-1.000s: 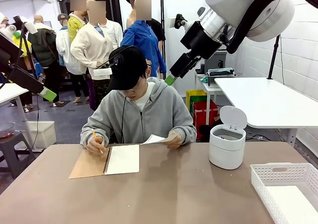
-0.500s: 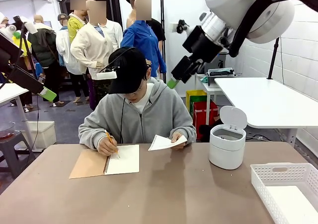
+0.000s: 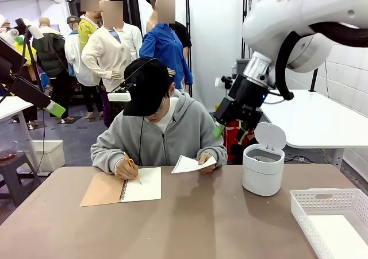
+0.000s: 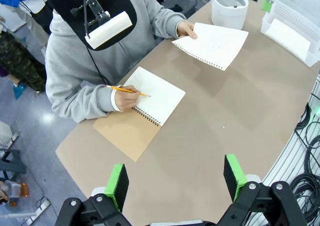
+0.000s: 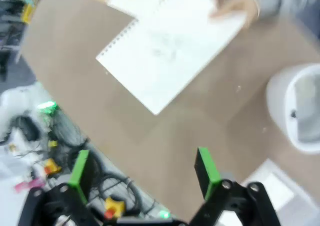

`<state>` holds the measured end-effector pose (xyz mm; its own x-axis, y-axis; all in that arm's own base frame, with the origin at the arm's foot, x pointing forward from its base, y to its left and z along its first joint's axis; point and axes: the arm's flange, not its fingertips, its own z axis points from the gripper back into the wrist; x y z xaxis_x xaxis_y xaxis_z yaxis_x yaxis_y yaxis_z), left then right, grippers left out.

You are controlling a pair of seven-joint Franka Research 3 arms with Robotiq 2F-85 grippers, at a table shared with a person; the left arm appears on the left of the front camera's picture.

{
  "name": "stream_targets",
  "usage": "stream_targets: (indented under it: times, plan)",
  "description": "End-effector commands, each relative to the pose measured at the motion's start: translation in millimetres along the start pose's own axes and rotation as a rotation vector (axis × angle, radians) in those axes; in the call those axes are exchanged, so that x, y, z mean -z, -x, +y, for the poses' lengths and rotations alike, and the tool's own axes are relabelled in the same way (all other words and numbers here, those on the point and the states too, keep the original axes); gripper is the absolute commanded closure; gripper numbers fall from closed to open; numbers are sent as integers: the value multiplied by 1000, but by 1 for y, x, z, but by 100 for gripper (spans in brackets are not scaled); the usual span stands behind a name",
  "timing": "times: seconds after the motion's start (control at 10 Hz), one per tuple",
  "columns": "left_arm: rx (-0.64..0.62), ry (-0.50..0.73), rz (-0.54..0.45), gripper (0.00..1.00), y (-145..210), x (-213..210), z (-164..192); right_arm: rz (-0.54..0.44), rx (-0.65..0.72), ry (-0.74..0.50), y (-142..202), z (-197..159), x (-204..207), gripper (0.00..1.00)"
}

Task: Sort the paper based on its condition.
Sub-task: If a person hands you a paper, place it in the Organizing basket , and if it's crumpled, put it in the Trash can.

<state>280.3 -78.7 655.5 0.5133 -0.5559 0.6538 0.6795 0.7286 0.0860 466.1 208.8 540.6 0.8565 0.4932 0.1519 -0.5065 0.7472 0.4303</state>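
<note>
The brown desk spread widest, with the person seated at its far side. The white slotted basket sat at the robot's near right corner with a flat sheet already in it, and the small white bin, lid tipped up, stood between the basket and the person. The brown-covered notebook lay open in front of the person, whose one hand held a pencil over its page.

The paper to be sorted was a loose, smooth sheet with torn spiral holes along one edge, held by the person's other hand at one corner, its far end just above or resting on the desk, near the bin.

The right hand hung in the air higher than the bin, to its left and nearer the robot, its green pads spread wide with nothing between them; its own view, blurred, looked down on the sheet. The left hand was likewise spread and empty, high over the near desk edge.

The sheet looked flat, so it probably belonged in the basket rather than the bin. A good pick would have approached a free edge away from the person's fingers, pinched shallowly without creasing it, and waited for release before lifting.
</note>
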Motion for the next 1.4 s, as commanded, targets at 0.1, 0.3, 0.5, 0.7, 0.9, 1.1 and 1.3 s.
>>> stream_targets:
  times: [0.1,0.3,0.5,0.7,0.9,1.1,1.3]
  plan:
    - [-1,8,-6,0,0,0,1,-39,333,-140,-5,-9,27,0]
    - [-1,8,-6,0,0,0,1,-89,450,-119,3,-16,46,0]
    - [-1,8,-6,0,0,0,1,-17,395,-121,-2,-22,37,0]
    - [-1,8,-6,0,0,0,1,-17,395,-121,-2,-22,37,0]
    - [-1,8,-6,0,0,0,1,-66,451,-115,-15,-34,50,0]
    - [-1,8,-6,0,0,0,1,-93,550,-161,-30,-50,63,0]
    - [-1,8,-6,0,0,0,1,-91,602,-170,-33,-66,73,0]
